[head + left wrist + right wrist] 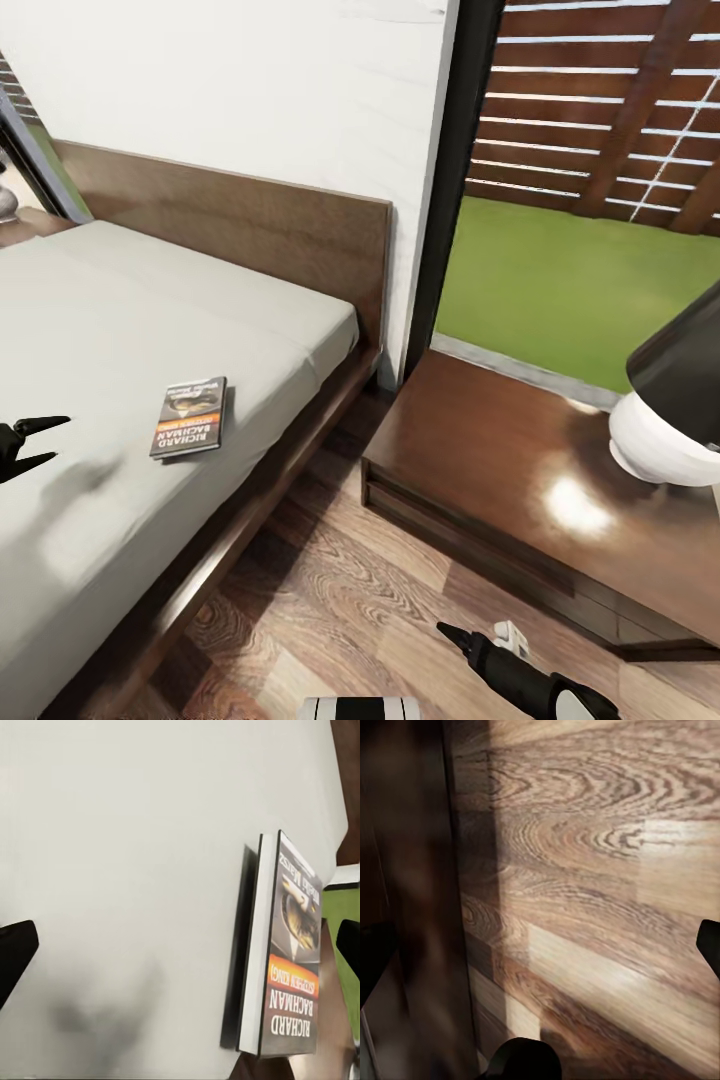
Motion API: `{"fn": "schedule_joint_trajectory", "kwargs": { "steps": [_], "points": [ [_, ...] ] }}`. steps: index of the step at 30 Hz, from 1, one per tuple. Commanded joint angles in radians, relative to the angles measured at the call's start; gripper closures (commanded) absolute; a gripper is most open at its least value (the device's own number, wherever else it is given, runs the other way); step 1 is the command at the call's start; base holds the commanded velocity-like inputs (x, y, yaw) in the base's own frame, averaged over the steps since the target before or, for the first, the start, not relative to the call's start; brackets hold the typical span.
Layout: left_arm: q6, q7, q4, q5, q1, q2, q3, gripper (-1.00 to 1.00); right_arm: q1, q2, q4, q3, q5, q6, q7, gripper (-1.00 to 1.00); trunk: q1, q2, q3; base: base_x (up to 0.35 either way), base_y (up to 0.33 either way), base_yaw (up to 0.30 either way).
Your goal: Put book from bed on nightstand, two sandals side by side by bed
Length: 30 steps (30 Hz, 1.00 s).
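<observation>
The book (190,417) lies flat on the bed's light-grey mattress (100,330), near the edge that faces the nightstand (480,470). It has a dark cover with an orange band and "RICHARD BACHMAN" in white (289,960). My left gripper (58,440) hovers open over the mattress, a short way from the book, with nothing between its fingers (13,952). My right gripper (450,635) hangs low over the wood floor (585,870) in front of the nightstand, open and empty. The sandals are out of view.
A lamp with a white base and black shade (665,400) stands on the nightstand's right part. The dark headboard (250,220) backs onto a white wall. A tall dark-framed window (450,180) looks onto a green lawn. Plank floor runs between bed and nightstand (330,590).
</observation>
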Motion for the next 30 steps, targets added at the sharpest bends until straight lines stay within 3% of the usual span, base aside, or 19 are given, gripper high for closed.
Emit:
{"fn": "schedule_joint_trajectory", "kwargs": {
  "steps": [1, 30],
  "points": [
    [0.006, -0.002, 0.001, -0.007, -0.001, 0.000, 0.008, -1.00, -0.001, -0.001, 0.000, 0.004, -0.010, 0.004, 0.000, -1.00, 0.000, 0.000, -0.001, 0.000, 0.000, 0.121],
    [0.006, -0.002, 0.000, -0.004, -0.001, -0.002, 0.008, -1.00, -0.001, -0.001, 0.000, 0.004, -0.010, 0.004, -0.004, -1.00, 0.000, 0.000, -0.001, 0.000, 0.000, 0.117]
  ]
}}
